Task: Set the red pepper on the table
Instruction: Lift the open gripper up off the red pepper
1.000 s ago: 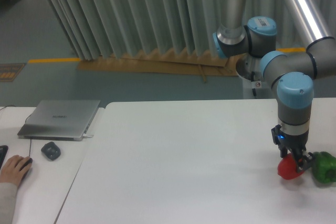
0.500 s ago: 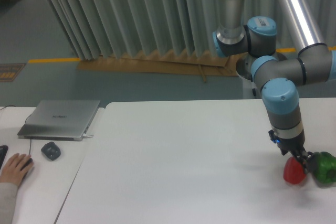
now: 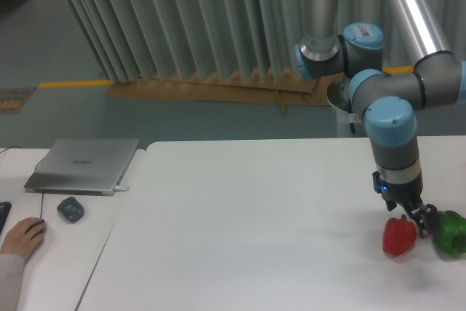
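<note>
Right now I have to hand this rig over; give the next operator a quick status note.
Gripper: low over the right end of the table, fingers at the top of the red pepper; it is open.
Red pepper: beside the green pepper, apparently on or just above the table; contact is unclear.
Done: pepper brought to the table area.
Left: confirm it rests on the surface, finish lifting the arm clear without nudging the green pepper.

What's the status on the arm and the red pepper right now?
Claw low at the top of the red pepper, fingers open. Pepper low over the table, contact unclear. Green pepper close on its right.
</note>
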You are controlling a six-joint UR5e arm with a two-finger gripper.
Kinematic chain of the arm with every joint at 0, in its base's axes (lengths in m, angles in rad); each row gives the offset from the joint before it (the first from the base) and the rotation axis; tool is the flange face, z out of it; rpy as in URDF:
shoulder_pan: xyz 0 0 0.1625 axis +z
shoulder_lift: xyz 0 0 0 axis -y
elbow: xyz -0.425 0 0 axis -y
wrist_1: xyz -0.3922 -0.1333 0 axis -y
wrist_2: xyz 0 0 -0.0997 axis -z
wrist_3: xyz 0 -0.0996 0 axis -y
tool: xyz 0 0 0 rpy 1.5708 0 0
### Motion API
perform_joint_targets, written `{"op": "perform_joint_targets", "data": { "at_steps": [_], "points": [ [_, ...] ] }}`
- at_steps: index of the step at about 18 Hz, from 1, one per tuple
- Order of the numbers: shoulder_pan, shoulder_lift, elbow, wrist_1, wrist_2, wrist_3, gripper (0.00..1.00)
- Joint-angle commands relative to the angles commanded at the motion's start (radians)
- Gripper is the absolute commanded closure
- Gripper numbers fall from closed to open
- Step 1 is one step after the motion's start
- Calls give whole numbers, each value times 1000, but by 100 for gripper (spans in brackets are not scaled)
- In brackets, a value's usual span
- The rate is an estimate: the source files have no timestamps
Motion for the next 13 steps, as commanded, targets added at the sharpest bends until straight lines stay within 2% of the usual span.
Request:
{"op": "perform_joint_targets", "data": {
  "at_steps": [6,13],
  "points": [
    [6,65,6,-110,-103,5,0],
    [8,88,-6,-118,-108,28,0]
  ]
}}
